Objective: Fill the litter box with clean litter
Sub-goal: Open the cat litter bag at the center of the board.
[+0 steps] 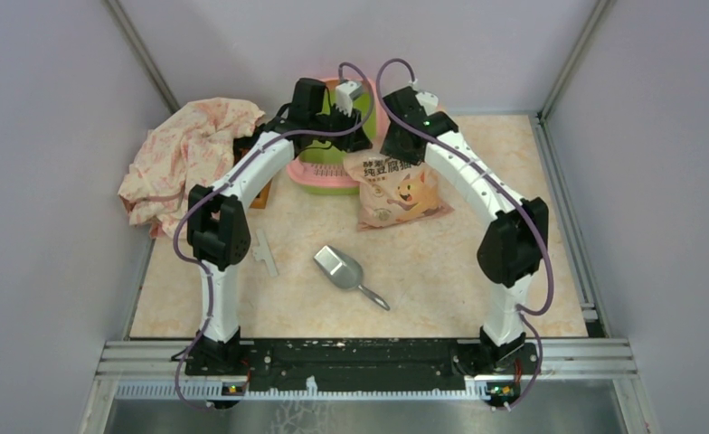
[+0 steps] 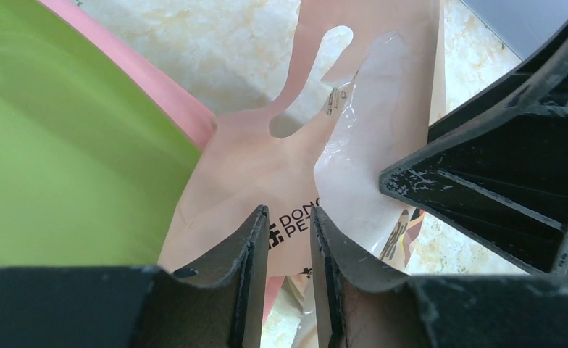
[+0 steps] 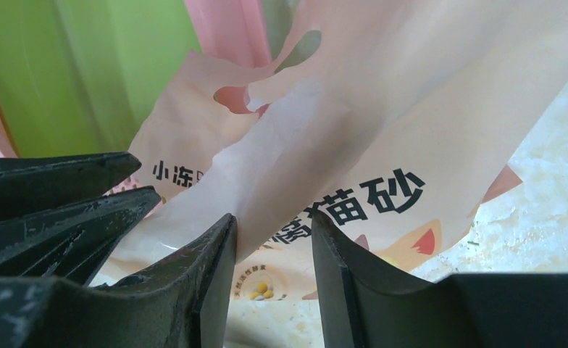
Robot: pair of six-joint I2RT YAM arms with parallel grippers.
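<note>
Currently: both arms reach to the far side of the counter [image 1: 441, 271] and meet over the bag's top.
Bag: the bag [image 1: 401, 185] stands upright on the counter, its top corner against the pink rim of the box [image 1: 324, 185]. That puts its mouth right where it must empty.
Left end effector [image 2: 290, 217]: part open at the bag's top edge beside the handle hole, by the look of it, probably to pin one lip.
Right end effector [image 3: 272, 221]: jaws astride a pale flap of the mouth. Whether they bite, I cannot tell.
Why two grips: I judge they mean to part the lips, or to lift and tip the bag over the rim.
Litter: none visible, so presumably it is inside the bag. The green floor that shows looks bare.
Scoop [image 1: 337, 267]: lies mid-counter, well apart from both arms.
</note>
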